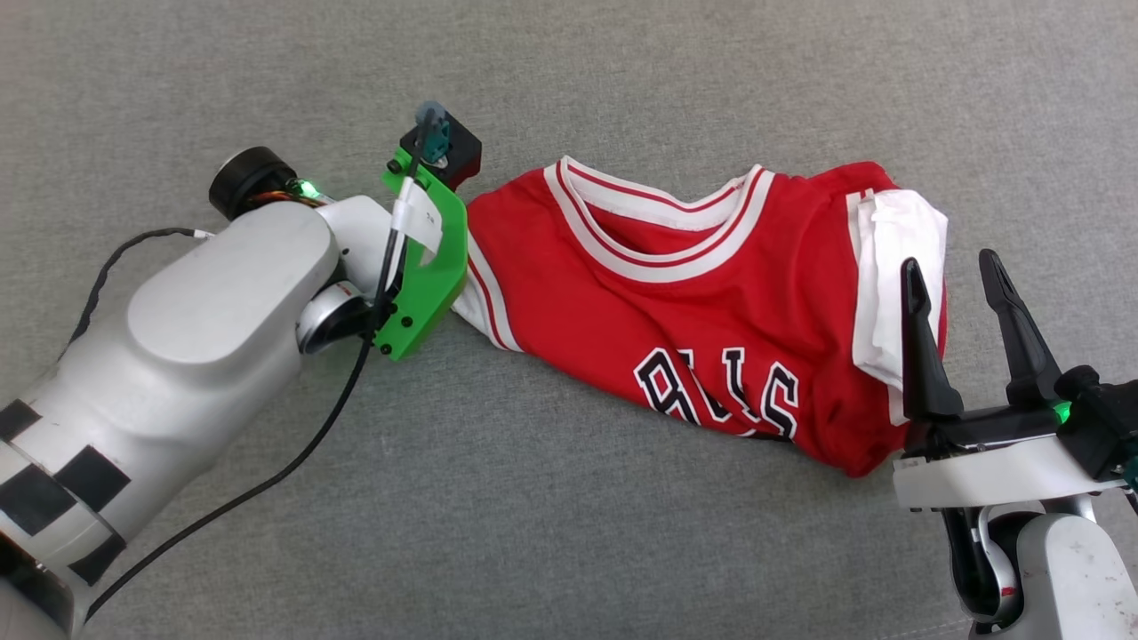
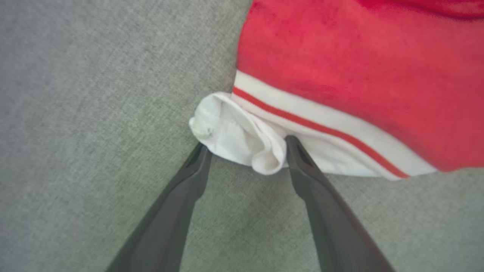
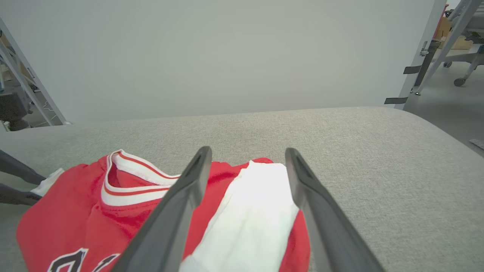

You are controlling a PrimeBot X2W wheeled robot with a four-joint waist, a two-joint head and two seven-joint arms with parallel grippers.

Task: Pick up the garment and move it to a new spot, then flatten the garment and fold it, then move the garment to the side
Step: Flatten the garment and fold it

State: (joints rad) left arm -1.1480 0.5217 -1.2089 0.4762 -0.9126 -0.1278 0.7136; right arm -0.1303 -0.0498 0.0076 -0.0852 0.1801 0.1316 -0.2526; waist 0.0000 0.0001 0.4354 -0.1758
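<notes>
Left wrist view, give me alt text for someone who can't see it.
The left gripper, jaws open, straddles the bunched white sleeve of the red garment, which has white-and-red striped trim. The garment lies on a grey fabric surface.

One shirt (image 1: 693, 311) lies on one grey cushion (image 1: 569, 533). The shirt shows two white sleeves (image 1: 893, 267), one at each end, and one striped collar (image 1: 658, 240).

There are two grippers, the left gripper (image 2: 247, 145) and the right gripper (image 1: 949, 264). Each has two dark fingers (image 1: 920, 347), so four in all. Two pale arms (image 1: 196, 329) carry them, and two green lights (image 1: 307, 188) glow, one at each wrist.

The left arm bears one green bracket (image 1: 427, 267) and two black cables (image 1: 267, 484).

Beyond the cushion's far edge stands one pale wall (image 3: 227, 56). Past its far right corner sit two wheels (image 3: 459, 81).
</notes>
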